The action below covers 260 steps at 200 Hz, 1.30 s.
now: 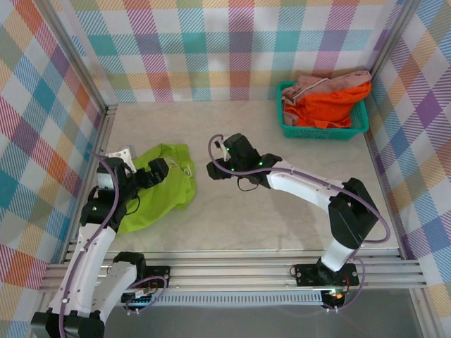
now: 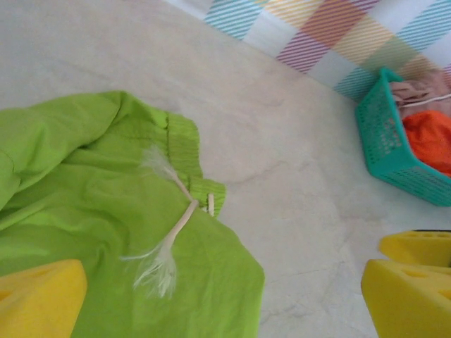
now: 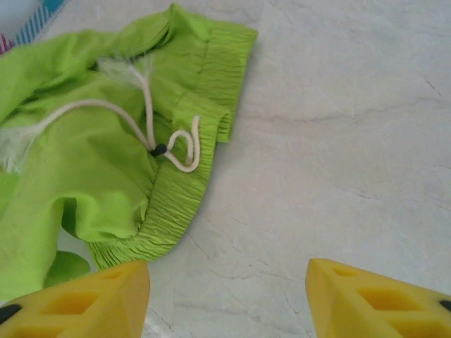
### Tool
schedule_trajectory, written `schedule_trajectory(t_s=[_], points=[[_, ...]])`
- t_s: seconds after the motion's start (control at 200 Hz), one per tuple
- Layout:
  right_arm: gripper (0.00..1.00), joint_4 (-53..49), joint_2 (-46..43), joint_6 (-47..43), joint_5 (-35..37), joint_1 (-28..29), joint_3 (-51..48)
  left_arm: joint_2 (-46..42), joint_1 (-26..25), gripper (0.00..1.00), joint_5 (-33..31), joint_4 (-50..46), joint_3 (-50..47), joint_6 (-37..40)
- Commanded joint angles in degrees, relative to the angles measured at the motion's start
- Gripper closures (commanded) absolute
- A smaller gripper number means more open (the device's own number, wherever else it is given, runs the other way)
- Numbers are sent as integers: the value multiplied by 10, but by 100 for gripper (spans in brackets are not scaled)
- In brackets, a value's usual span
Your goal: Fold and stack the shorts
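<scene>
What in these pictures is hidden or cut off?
- Top view: the pink shorts lie crumpled against the orange shorts in the basket; their shape is unclear.
- Top view: the left arm covers part of the green shorts.
- Left wrist view: the right edge cuts off the basket.

I see bright, even light on the pale marbled worktop (image 1: 296,176); a faint shadow edges the lime green fabric shorts (image 3: 91,176). Wrist views are partly blocked by my gripper fingers at the bottom.
</scene>
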Motion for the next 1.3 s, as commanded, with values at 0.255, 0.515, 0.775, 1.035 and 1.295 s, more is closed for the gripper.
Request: schedule_trajectory(t_s=[0.255,0.515,0.775,1.035,1.295], points=[[27,80,9,182,-105,-12,-30,145,-7,5,12,-28,34,-36],[11,65,-69,166,-51,-18,-113,324,-114,10,-70,-71,115,-8],[13,132,-74,255,-100,-18,-188,365,-117,53,-79,-61,103,-20],[15,230,20,366,-146,16,-167,258,-117,98,-40,-66,130,-2],[18,354,57,477,-148,15,-178,196,-116,99,72,-12,163,-27]])
